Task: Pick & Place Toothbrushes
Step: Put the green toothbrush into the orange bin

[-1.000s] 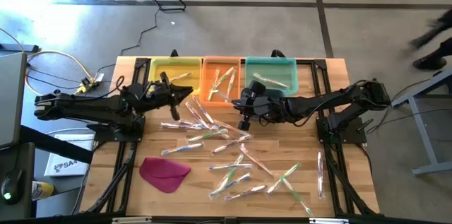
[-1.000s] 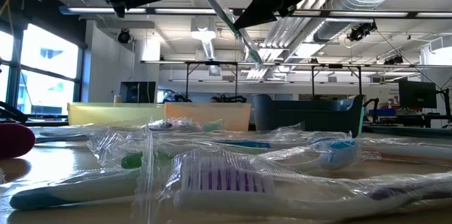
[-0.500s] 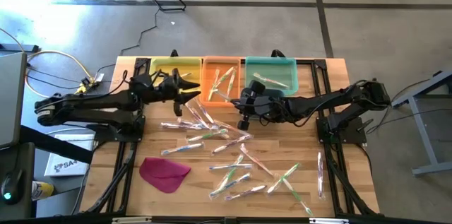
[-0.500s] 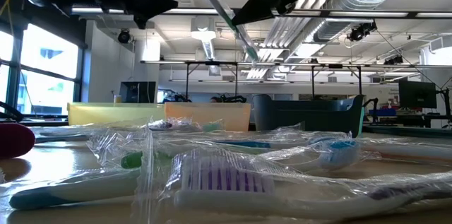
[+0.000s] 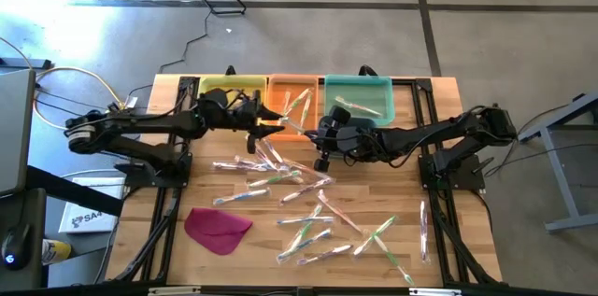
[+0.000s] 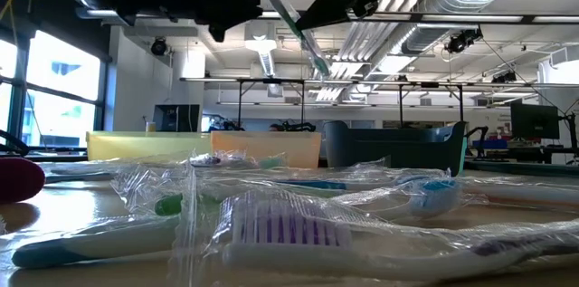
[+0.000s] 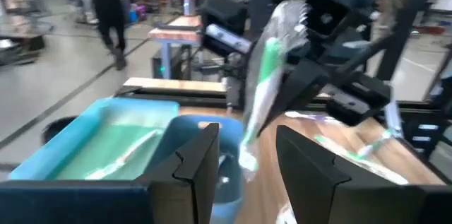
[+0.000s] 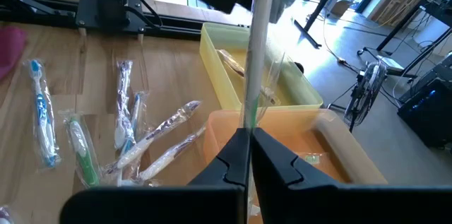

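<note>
— How many bins do you count?
— Three bins (image 5: pixel 294 82); toothbrushes (image 5: pixel 304 204) litter the table (roughly twenty). Your right gripper (image 8: pixel 250 155) pinches a green toothbrush (image 7: pixel 261 83) above them; left gripper (image 7: pixel 244 155) gapes empty alongside.

Wooden bench (image 5: pixel 140 240), centre frame, carrying: yellow bin (image 5: pixel 217 88), orange bin (image 5: pixel 280 91), teal bin (image 5: pixel 360 86) sitting along upper edge; wrapped toothbrushes (image 5: pixel 308 204) lying scattered mid-bench; magenta cloth (image 5: pixel 218 228) resting lower left.

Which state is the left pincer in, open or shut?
Open. In the left wrist view the left pincer's two fingers stand apart, with the green toothbrush beyond them, held by the right pincer.
</note>
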### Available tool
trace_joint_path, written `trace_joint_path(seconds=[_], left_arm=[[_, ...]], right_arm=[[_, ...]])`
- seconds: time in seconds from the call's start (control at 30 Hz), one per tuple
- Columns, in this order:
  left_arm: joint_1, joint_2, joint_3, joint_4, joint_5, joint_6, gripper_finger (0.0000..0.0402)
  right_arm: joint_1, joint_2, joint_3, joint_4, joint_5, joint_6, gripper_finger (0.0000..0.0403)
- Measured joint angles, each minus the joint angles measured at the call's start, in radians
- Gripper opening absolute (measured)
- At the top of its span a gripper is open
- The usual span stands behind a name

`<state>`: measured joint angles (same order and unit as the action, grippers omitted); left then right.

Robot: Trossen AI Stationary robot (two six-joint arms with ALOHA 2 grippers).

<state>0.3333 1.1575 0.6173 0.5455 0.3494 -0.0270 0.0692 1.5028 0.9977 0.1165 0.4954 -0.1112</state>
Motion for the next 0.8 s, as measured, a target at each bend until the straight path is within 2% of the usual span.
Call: trace_joint_path(seconds=[0.17, 0.37, 0.63, 0.8], left_arm=[[0.000, 0.066, 0.035, 0.052, 0.018, -0.003, 0.0138], [0.000, 0.118, 0.079, 0.061, 0.143, 0.003, 0.0138], [-0.001, 0.137, 0.086, 0.068, 0.143, 0.004, 0.0137], [-0.001, 0.137, 0.086, 0.075, 0.142, 0.003, 0.0106]], right_arm=[[0.000, 0.000, 0.000, 0.000, 0.000, 0.000, 0.0004], [0.000, 0.000, 0.000, -0.001, 0.000, 0.000, 0.0004], [0.000, 0.000, 0.000, -0.002, 0.001, 0.000, 0.0004], [0.000, 0.000, 0.000, -0.001, 0.000, 0.000, 0.0004]])
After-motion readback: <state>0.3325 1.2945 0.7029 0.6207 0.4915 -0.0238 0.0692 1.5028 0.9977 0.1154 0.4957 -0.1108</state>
